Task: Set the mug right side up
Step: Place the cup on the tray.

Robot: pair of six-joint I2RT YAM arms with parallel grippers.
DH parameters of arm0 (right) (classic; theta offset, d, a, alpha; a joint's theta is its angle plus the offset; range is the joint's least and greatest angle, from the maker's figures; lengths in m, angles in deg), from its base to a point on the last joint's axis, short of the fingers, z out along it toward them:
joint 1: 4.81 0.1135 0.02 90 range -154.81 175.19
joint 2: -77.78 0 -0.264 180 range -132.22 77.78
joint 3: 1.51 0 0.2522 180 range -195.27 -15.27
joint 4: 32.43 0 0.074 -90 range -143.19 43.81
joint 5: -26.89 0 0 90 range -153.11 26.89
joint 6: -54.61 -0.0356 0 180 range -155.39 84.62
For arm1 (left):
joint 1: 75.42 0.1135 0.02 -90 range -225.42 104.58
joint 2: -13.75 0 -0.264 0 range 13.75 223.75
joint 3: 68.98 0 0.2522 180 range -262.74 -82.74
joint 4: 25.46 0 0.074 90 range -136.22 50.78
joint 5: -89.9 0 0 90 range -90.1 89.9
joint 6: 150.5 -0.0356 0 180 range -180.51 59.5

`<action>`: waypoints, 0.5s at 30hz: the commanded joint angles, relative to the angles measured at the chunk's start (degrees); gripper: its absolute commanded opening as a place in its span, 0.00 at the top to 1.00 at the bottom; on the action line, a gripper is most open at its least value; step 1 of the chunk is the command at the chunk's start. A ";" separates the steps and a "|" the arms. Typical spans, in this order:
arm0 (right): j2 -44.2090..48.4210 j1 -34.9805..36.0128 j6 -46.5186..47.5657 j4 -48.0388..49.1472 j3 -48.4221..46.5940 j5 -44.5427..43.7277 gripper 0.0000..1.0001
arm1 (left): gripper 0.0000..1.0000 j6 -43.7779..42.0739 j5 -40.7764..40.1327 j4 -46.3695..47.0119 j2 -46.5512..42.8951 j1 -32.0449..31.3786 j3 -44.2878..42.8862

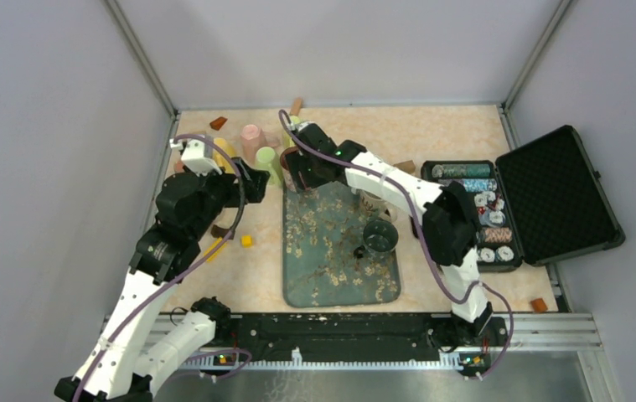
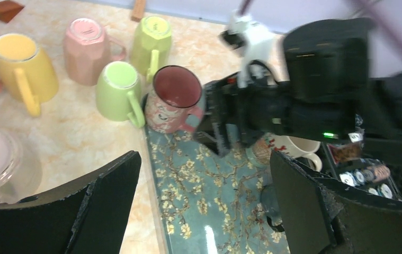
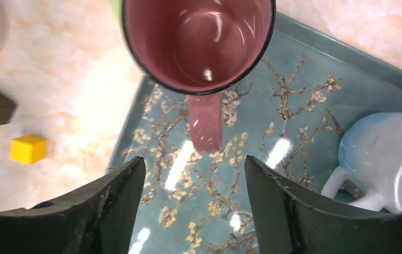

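Pink mug (image 3: 198, 42) upright, mouth up, handle over floral tray (image 3: 294, 90)

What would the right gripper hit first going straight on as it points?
Probably the handle of the pink mug, centred before the right gripper, jaws open; depth unclear, maybe the floral mat beneath.

1. mug (image 3: 198, 42) just ahead of the right claw (image 3: 194, 180): glazed, glossy pink inside, looks ceramic;
2. tray (image 3: 304, 90) beneath the claw: smooth, shiny, printed blossoms;
3. claw fingers (image 3: 108, 211): matt black, rough-edged plastic;
4. worktop (image 3: 55, 95) beside the claw: smooth marbled finish.
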 commanded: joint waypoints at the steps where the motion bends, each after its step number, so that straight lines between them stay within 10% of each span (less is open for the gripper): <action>1: 10.82 -0.56 -0.48 7.50 4.41 3.55 0.27 | 0.01 2.96 -9.11 -2.56 0.22 -0.03 1.06; 15: 30.59 -2.92 -4.35 19.81 25.37 12.11 0.07 | 0.02 8.17 -33.81 -5.19 4.52 3.07 11.37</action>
